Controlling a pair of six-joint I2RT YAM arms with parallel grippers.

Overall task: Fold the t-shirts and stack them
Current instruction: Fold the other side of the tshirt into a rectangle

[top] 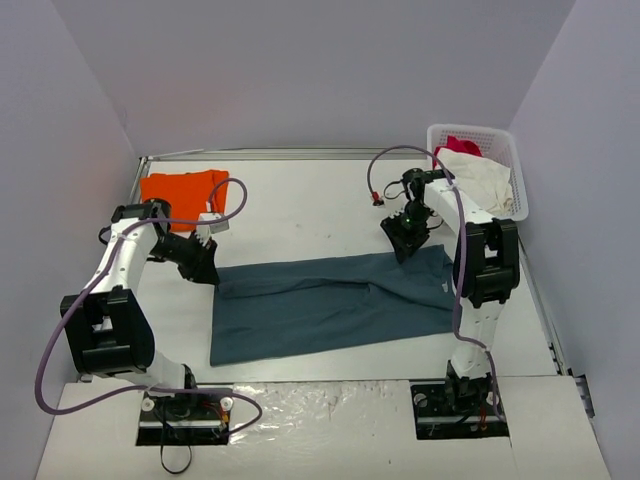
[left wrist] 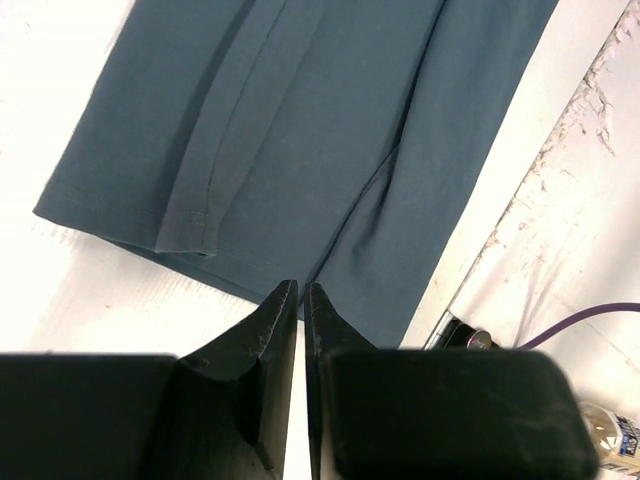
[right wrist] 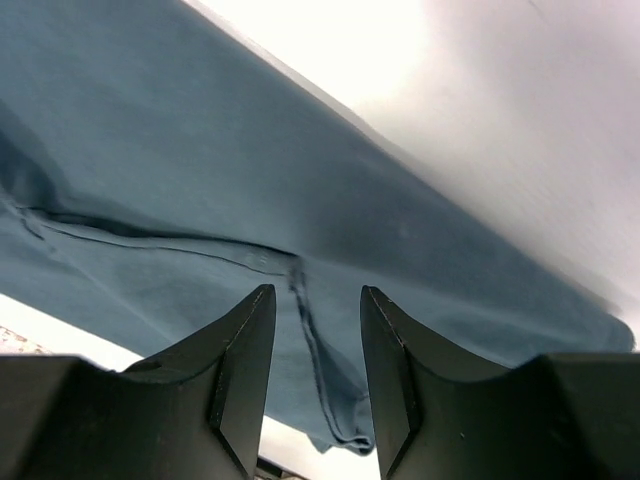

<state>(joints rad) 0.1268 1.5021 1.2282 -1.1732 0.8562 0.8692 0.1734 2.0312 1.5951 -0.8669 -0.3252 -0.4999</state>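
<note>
Blue shirt (top: 330, 305) is lying across the middle of the worktop (top: 300, 200). It is stretching as a long band from the lower left towards the right of the top view, with folds running along its length. Orange shirt (top: 180, 187) is lying flat at the upper left, apart from the blue shirt.

Left hand (top: 208, 272) is sitting at the blue shirt's upper-left corner. In its wrist view the fingers are standing almost together, with only a thin slit between them and no cloth showing in that slit. The tips are pointing at the shirt's hemmed edge, and whether they are touching it I cannot tell.

Right hand (top: 404, 252) is hanging over the shirt's upper edge, right of centre. Its fingers are standing narrowly apart, gripping nothing, and a seam of the shirt is showing through the gap between them.

White basket (top: 512, 150) is sitting at the upper right, holding a white garment (top: 490, 180) and a red garment (top: 458, 145).
</note>
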